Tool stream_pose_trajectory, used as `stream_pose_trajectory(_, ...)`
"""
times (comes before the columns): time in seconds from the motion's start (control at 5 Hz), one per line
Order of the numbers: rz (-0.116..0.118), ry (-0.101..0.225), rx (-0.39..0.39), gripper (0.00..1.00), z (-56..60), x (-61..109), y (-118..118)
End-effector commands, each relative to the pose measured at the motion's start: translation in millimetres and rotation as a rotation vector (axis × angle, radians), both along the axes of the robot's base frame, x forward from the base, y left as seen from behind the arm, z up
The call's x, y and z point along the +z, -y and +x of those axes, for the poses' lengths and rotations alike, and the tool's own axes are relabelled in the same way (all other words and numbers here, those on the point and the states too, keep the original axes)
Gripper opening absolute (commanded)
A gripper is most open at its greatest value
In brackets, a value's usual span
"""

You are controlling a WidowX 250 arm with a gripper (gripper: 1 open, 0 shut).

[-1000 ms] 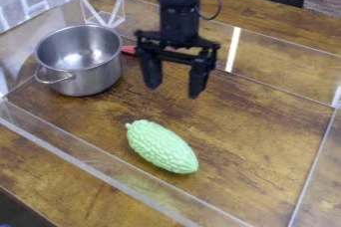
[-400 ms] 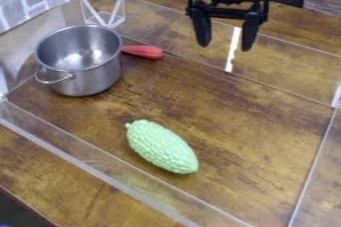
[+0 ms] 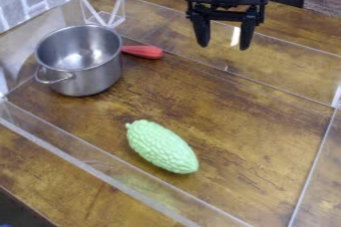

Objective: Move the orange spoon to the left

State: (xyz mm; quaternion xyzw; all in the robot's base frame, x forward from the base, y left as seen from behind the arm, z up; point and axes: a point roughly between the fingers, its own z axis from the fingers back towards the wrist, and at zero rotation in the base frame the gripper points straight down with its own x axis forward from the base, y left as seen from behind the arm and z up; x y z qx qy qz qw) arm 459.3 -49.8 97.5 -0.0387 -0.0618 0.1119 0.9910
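Since a second ago the black end effector [image 3: 225,36], fingers apart and empty, has moved from beside the steel pot [image 3: 78,59] toward the tabletop's [image 3: 253,112] far side. The small red-orange spoon [image 3: 143,52] lies just right of the pot, its handle hard to make out.

Pot and gourd on a wooden table

A steel pot [image 3: 78,59] stands upright at the left of the wooden table [image 3: 253,112], open and showing nothing inside. A bumpy green gourd [image 3: 162,146] lies on its side nearer the front, well apart from the pot. Clear plastic walls [image 3: 80,161] fence the area.
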Motion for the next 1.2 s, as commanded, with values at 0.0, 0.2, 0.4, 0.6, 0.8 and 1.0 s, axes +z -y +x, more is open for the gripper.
stream_pose_trajectory(0.0,0.011,0.084,0.03,1.0,-1.4,25.1,-15)
stream_pose_trajectory(0.2,0.03,0.096,0.007,1.0,0.5,29.3,-38)
stream_pose_trajectory(0.4,0.045,0.113,-0.002,1.0,1.2,35.0,-64)
stream_pose_trajectory(0.6,0.066,0.124,0.044,1.0,0.6,40.1,-86)
stream_pose_trajectory(0.8,0.067,0.121,0.044,1.0,0.8,33.5,-89)
stream_pose_trajectory(1.0,0.062,0.114,0.036,0.0,0.4,24.3,-95)
